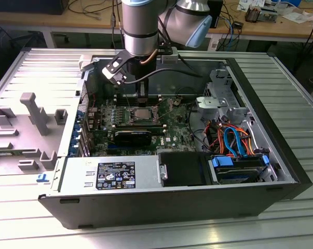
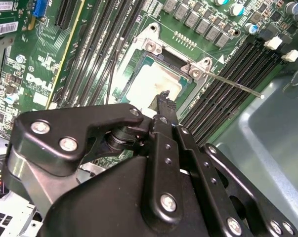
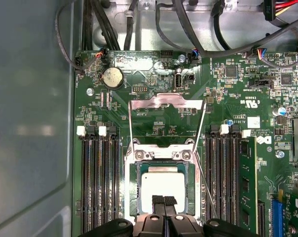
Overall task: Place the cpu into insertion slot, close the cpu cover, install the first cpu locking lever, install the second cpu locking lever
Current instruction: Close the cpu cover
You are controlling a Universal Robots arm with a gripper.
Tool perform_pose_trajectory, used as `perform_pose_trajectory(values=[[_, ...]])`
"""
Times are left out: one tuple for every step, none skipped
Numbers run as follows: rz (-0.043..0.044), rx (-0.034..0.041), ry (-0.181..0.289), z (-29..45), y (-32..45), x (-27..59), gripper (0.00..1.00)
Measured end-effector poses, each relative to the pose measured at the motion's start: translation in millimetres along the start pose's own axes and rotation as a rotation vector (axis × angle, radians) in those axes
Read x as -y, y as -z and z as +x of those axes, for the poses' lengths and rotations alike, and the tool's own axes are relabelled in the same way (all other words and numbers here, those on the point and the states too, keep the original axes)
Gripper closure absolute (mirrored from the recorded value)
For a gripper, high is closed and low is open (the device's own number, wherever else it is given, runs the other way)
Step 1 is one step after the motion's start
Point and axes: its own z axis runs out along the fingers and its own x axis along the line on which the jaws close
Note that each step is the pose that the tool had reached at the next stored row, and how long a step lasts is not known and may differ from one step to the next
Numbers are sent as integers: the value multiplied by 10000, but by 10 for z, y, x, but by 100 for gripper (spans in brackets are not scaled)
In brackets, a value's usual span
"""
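Silvery-grey metal tops the cpu (image 3: 163, 183), a flat square chip lying in the socket on the green motherboard (image 3: 237, 103). In the first wrist view the gripper (image 3: 164, 198) hangs right over the chip's near edge, its two black fingers pressed together with nothing between them. The cpu cover (image 3: 166, 101), a thin shiny frame plate with an open middle, stands swung open on the socket's far side. A thin metal lever rod (image 3: 204, 180) slants just beside the socket. Long black memory slots (image 3: 97, 182) flank both sides, and a round coin battery (image 3: 112, 77) sits beyond the cover. White lettering dots the board. In the exterior view a black printed label (image 1: 116, 176) marks the grey power supply inside the open computer case (image 1: 281, 155).
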Motion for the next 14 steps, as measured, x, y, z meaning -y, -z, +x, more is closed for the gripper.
perform_pose_trajectory(values=[[0, -1, 0, 0, -1, -9, 89], [-1, -2, 0, 0, -1, -17, 89], [0, -1, 0, 0, -1, -23, 89], [0, -1, 0, 0, -1, -26, 89], [0, -2, -1, 0, -2, -27, 89], [0, -1, 0, 0, -2, -30, 89], [0, -1, -1, 0, -2, -34, 89], [0, -2, -1, 0, -2, -34, 89], [0, -2, 0, 0, -2, -35, 89], [0, -1, -1, 0, -2, -35, 89], [0, -1, 0, 0, -2, -35, 89], [0, -1, 0, 0, -2, -36, 89], [0, -1, 2, 0, -2, -42, 89], [0, -1, 0, 0, -1, -42, 89]])
